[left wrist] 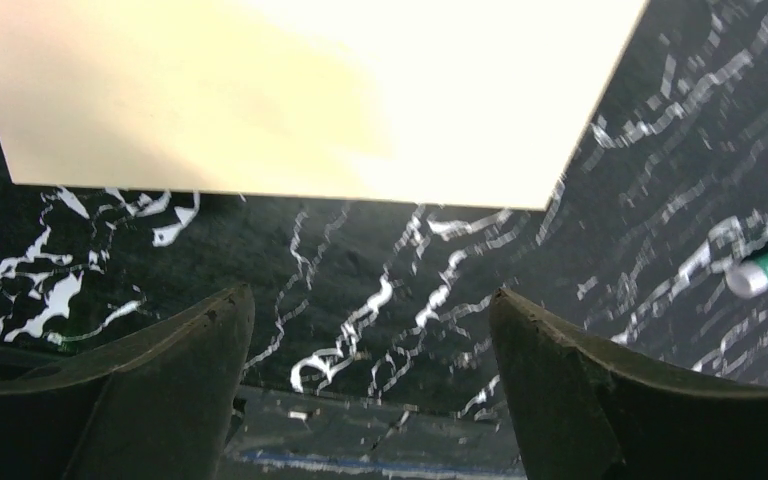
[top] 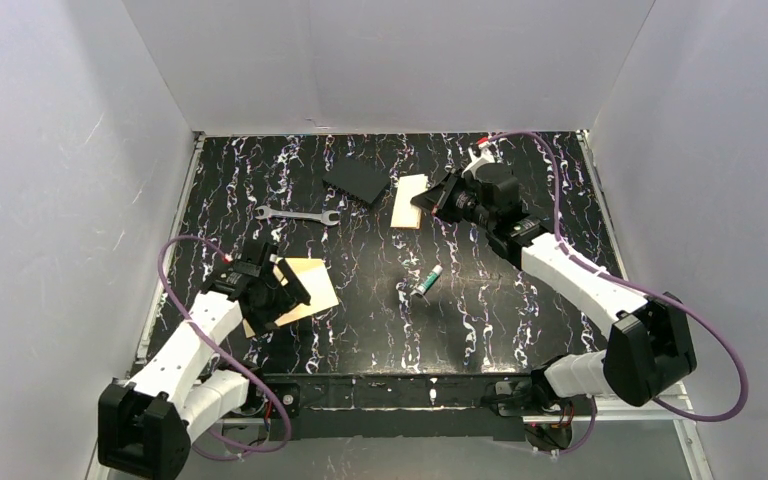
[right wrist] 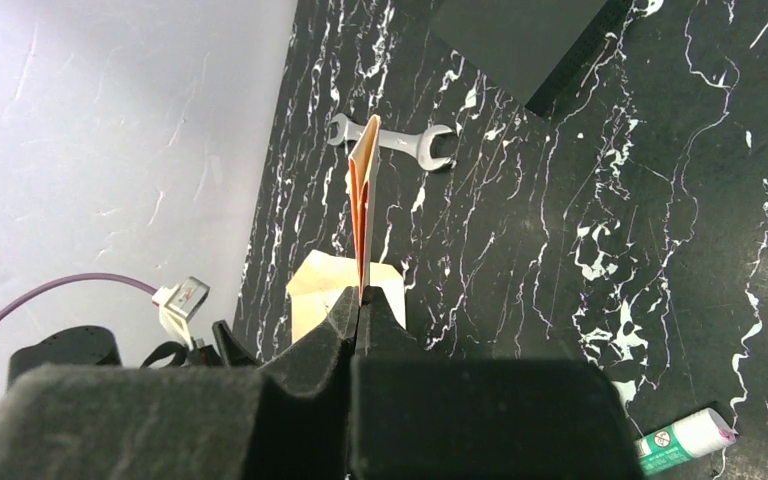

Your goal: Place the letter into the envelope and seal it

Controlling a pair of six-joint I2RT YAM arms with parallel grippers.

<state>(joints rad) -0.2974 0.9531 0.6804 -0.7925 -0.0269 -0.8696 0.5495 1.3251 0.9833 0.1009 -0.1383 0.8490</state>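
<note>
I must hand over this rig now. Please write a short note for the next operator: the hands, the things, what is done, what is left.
The left hand is open and empty, at the edge of the envelope, which lies flat at the near left.
The right hand is shut on an edge of the letter, at the far side.
Done: letter gripped.
Left: put the letter in, then seal.

walls (top: 410, 60): plain white panels enclose three sides | table (top: 360, 330): black top carries white marble veins | light: even, soft
</note>
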